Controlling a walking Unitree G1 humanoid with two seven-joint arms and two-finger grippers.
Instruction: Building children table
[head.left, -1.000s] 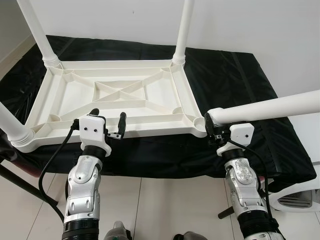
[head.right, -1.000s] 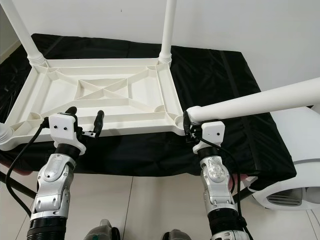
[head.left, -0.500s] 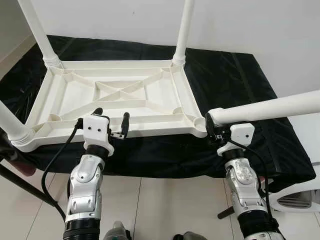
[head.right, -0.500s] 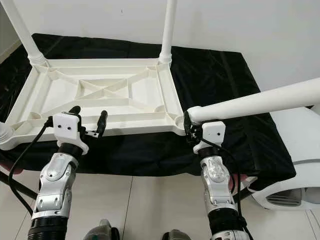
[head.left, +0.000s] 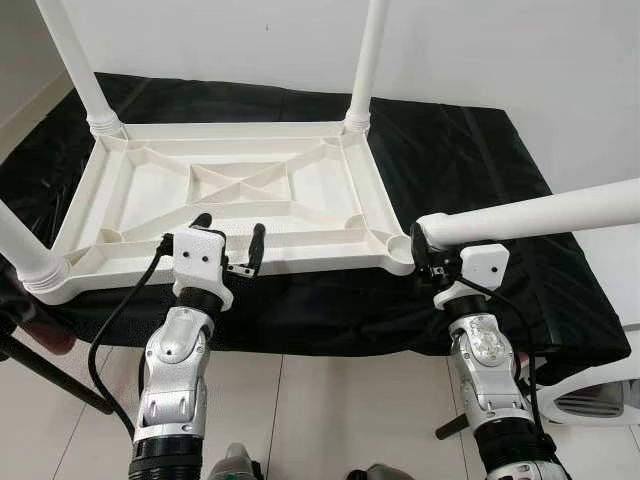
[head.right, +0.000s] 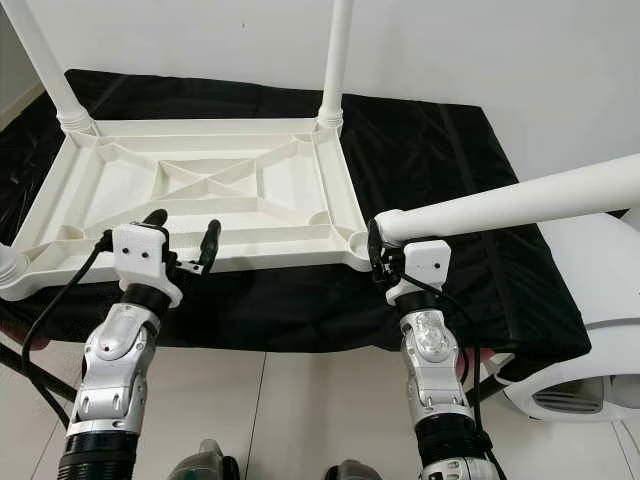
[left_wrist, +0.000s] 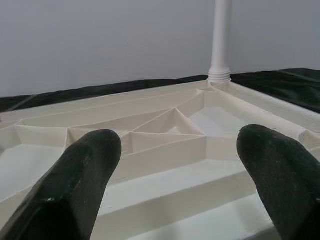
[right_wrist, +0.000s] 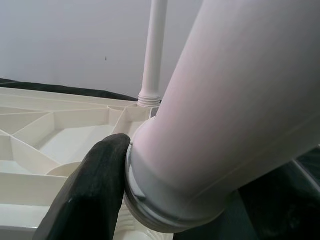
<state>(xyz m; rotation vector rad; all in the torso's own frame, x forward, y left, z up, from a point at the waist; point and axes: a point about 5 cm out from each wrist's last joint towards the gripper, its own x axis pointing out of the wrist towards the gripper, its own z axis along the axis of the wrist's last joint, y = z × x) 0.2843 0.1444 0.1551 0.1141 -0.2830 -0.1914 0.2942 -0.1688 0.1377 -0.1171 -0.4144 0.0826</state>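
The white children's table top (head.left: 235, 195) lies upside down on a black cloth (head.left: 460, 160) in front of me, its ribbed underside facing up. Three legs already stand in their corner sockets — one at my 11 o'clock (head.left: 75, 60), one at 1 o'clock (head.left: 365, 60), and one near my left at 9 o'clock (head.left: 20, 245). My left gripper (head.left: 228, 243) hovers over the near rim with its two black fingers (left_wrist: 85, 175) spread wide, holding nothing. My right gripper (head.right: 385, 250) is clamped on the thick end of the fourth leg (head.left: 540, 215) (it slants out toward 3 o'clock), that end just beside the empty near-right corner socket (head.left: 397, 243). A white wall (head.left: 500, 50) rises behind the cloth, and a white appliance (head.right: 590, 330) sits on the tiled floor (head.left: 330, 400) by my right arm.
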